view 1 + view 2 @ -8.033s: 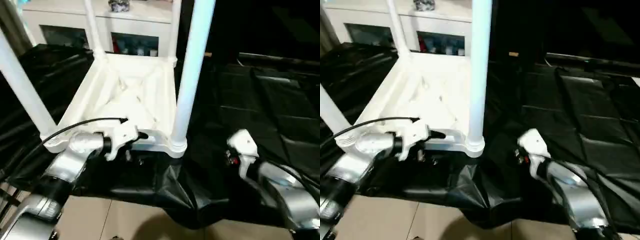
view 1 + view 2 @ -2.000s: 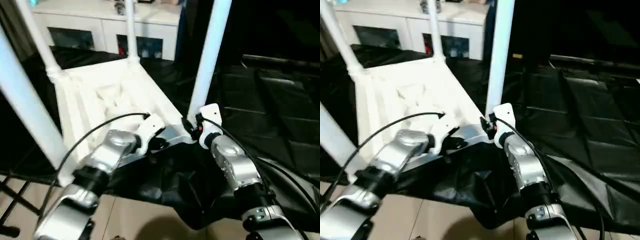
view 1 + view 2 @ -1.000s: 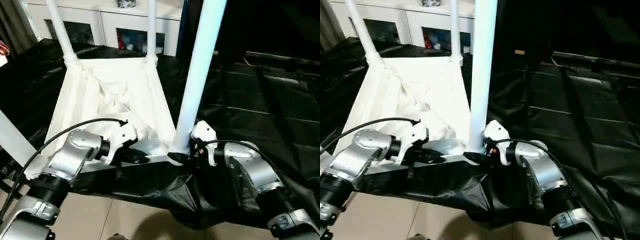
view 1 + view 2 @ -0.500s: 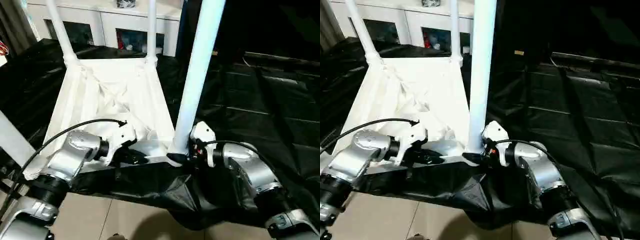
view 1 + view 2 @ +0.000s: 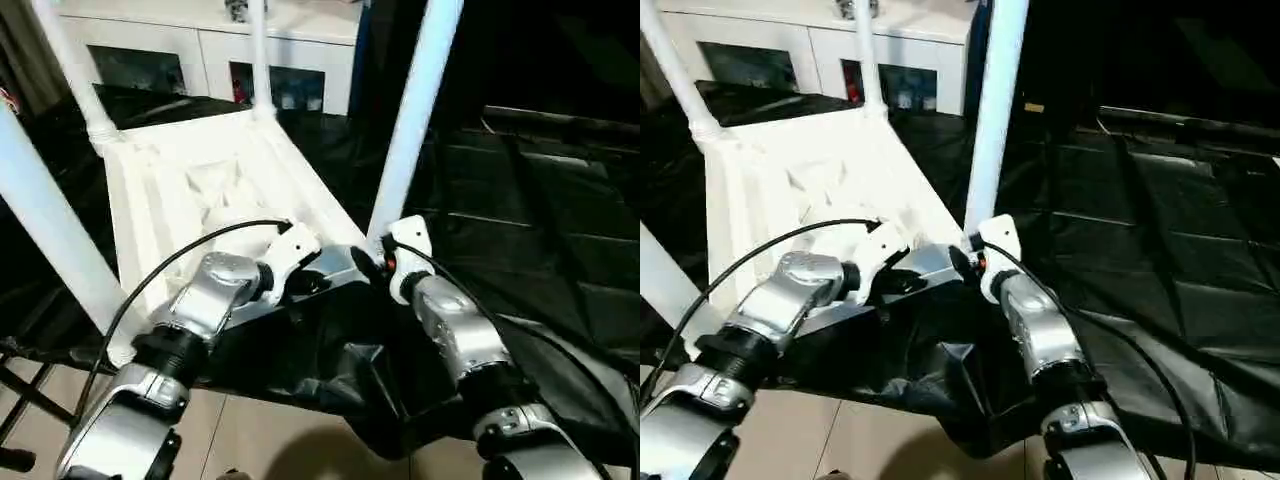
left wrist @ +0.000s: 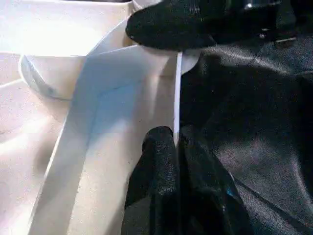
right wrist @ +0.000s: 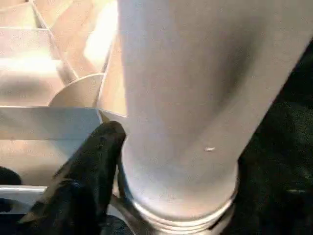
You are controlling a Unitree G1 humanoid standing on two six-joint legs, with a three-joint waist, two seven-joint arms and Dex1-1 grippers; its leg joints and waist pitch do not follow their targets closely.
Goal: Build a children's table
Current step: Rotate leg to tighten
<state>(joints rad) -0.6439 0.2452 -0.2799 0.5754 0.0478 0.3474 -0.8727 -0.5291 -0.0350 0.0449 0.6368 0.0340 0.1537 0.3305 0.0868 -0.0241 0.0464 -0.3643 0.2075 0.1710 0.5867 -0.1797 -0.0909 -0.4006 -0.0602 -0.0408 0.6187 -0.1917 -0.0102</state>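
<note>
Children's table [image 5: 200,190] lies upside down on the black-draped surface [image 5: 560,250] in front of me in the head views, ribbed underside up, with white legs standing in its corner sockets; the near right leg [image 5: 410,110] rises just beside my right gripper [image 5: 375,262]. My left gripper [image 5: 310,283] sits at the near edge of the top, and a white cabinet [image 5: 300,40] stands behind.

Through my left wrist camera, my left gripper's fingers [image 6: 161,191] are pressed together on the thin near rim [image 6: 177,93] of the table, pinching it. My other gripper shows as a dark shape at the corner beyond.

Through my right wrist camera, the leg's base [image 7: 181,161] stands in its round socket, one of my black fingers [image 7: 93,161] lying against its side. I cannot tell whether the other finger touches, so I call these jaws wide about the leg, not a sure clamp.

I judge the step to be taking hold of the upturned table with both grippers. Next I should keep the rim steady with the left and close the right gripper at the corner by the leg.
</note>
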